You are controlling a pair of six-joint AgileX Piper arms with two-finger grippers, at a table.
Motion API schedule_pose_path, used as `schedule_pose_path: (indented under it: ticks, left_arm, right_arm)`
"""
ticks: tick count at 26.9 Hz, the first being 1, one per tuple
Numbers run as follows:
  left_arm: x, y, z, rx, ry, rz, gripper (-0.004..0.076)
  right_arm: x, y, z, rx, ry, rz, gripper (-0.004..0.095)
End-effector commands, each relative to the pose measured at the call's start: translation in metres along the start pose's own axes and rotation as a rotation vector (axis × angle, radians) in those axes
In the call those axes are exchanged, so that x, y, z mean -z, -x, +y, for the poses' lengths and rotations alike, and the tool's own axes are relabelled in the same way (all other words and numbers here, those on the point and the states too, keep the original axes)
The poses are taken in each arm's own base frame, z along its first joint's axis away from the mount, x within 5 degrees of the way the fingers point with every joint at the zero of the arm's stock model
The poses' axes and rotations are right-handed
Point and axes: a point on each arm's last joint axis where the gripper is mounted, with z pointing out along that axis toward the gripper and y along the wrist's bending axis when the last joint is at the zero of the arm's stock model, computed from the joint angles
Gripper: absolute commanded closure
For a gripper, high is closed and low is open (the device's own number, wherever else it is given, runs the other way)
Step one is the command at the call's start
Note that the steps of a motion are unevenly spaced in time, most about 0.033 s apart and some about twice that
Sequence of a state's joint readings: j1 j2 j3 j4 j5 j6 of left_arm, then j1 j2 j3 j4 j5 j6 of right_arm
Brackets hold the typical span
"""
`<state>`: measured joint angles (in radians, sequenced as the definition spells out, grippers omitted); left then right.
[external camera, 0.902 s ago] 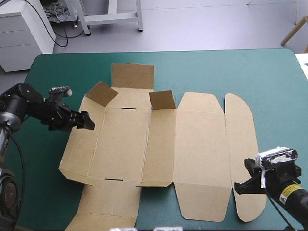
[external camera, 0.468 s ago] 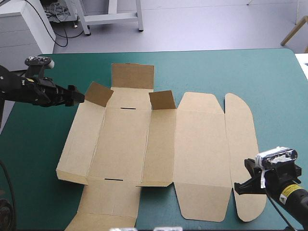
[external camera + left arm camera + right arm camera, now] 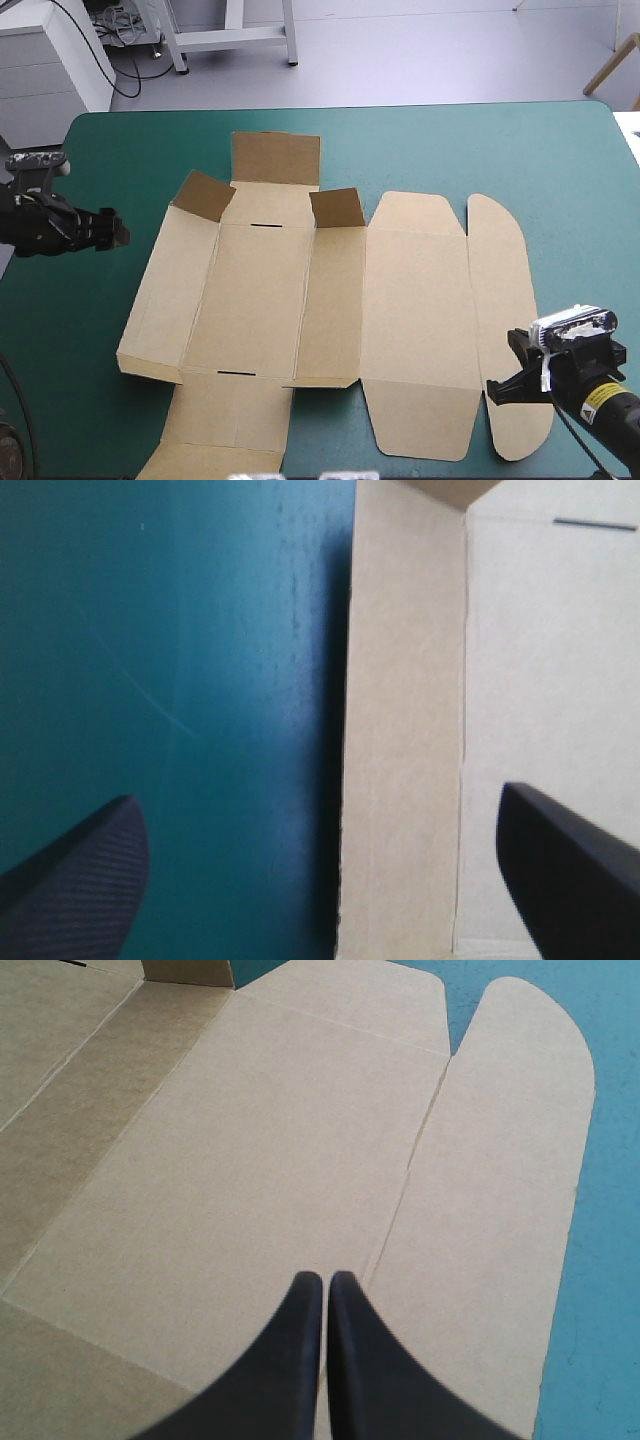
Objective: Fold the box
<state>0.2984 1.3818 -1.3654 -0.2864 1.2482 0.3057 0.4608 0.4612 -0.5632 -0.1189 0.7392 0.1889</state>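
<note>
Brown board, stiff and light by the look of it — I'd lift the box (image 3: 330, 300) by its left wall edge; left gripper (image 3: 112, 231) spread nearby, right gripper (image 3: 325, 1280) pressed together.

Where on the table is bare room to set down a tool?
Widest: the teal-green cover between the box and the table's far edge, and the strip along the right edge beyond the rounded flap. The left strip is bare, but the left jaws hang open over it. The middle is all board; the near right corner holds the right jaws.
</note>
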Motion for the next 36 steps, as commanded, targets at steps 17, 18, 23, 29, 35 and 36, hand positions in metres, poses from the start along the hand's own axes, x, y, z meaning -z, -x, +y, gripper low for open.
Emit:
schedule_pose_path:
  ticks: [17,18,23,29,35,36]
  left_arm:
    - [-0.083,-0.022,0.02,0.09,-0.331,0.221,0.0056]
    - [-0.086,-0.022,0.02,0.096,-0.341,0.228,0.0056]
    - [-0.099,-0.022,0.011,0.066,-0.358,0.274,0.0055]
    - [-0.118,-0.035,-0.02,0.006,-0.418,0.373,0.0056]
    - [-0.121,-0.035,-0.041,0.017,-0.462,0.391,0.0056]
    - [-0.121,-0.035,-0.047,0.018,-0.475,0.396,0.0056]
  right_arm:
    - [0.005,0.018,0.002,0.007,0.02,-0.145,0.0908]
    - [0.005,0.018,0.002,0.007,0.02,-0.145,0.0908]
    - [0.005,0.018,0.002,0.007,0.02,-0.145,0.0908]
    - [0.005,0.019,0.002,0.007,0.021,-0.152,0.0908]
    - [0.005,0.019,0.002,0.007,0.022,-0.157,0.0908]
    - [0.005,0.019,0.002,0.007,0.022,-0.157,0.0908]
